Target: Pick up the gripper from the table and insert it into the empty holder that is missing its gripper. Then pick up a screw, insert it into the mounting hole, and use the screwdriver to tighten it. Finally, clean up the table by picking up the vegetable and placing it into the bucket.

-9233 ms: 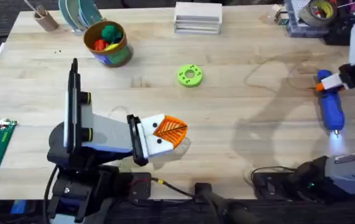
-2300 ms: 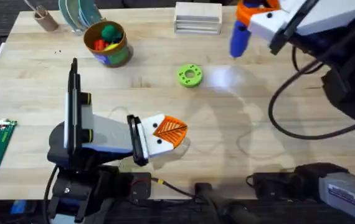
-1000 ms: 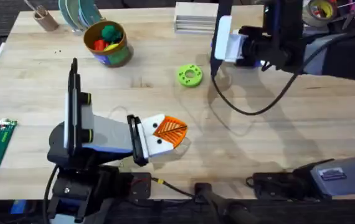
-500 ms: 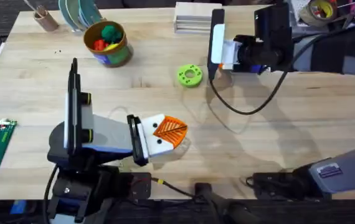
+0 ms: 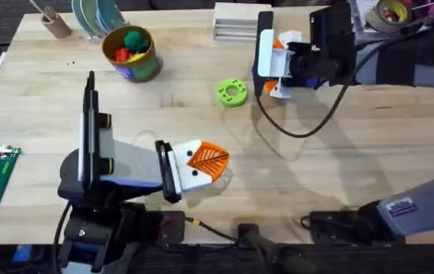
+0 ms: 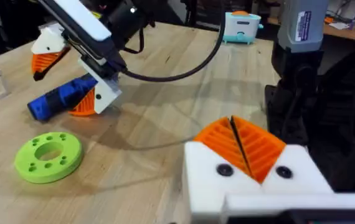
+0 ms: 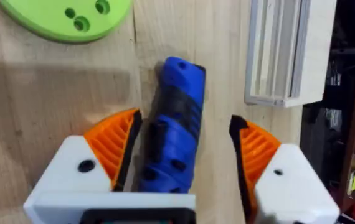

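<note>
Screwdriver [image 7: 172,127] is seen lying on the table between the spread orange pads of the right gripper [image 7: 184,152], one pad alongside it. Its rigid, ridged barrel is best gripped mid-body.

The left gripper [image 6: 240,146] is pressed together, empty.

Screwdriver [image 7: 172,127] lies on the table [image 5: 331,175] between the right claw [image 7: 184,149] fingers. Disc [image 5: 232,92] just left of that claw; bucket [image 5: 132,53] farther left.
</note>
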Controlling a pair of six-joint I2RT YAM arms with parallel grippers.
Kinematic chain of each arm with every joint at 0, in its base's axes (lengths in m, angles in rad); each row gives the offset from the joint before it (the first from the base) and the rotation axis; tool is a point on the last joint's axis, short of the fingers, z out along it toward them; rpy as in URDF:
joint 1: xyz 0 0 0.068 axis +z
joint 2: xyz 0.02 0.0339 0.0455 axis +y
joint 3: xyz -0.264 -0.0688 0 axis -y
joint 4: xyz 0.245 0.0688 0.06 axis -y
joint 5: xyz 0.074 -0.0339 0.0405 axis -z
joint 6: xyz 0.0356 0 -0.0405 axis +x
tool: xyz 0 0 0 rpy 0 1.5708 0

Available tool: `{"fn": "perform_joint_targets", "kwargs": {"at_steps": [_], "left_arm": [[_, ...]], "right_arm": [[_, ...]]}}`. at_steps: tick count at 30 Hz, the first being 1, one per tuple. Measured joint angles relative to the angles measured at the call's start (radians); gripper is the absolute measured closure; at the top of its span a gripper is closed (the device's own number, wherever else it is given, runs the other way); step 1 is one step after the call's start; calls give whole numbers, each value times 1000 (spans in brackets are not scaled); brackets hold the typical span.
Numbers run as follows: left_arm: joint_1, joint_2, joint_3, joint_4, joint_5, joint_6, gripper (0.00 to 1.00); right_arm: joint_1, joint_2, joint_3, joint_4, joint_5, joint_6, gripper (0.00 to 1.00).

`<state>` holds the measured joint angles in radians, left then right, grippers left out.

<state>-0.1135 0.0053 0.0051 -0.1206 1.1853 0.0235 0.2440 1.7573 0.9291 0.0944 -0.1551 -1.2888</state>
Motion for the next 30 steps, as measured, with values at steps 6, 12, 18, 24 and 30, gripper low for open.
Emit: {"fn": "perform_joint_targets", "kwargs": {"at_steps": [6,12,18,24,30], "left_arm": [[0,0,0,0,0,0,994],[0,0,0,0,0,0,994],[0,0,0,0,0,0,992],[0,0,0,0,0,3,904],[0,0,0,0,0,3,907]], "right_arm": [[0,0,0,5,0,2,105],[0,-19,-2,7,-3,27,101],[0,-144,-5,55,-3,287,99],[-1,-270,-5,55,-7,659,98],[-1,-365,-5,20,-11,1048,96]]}}
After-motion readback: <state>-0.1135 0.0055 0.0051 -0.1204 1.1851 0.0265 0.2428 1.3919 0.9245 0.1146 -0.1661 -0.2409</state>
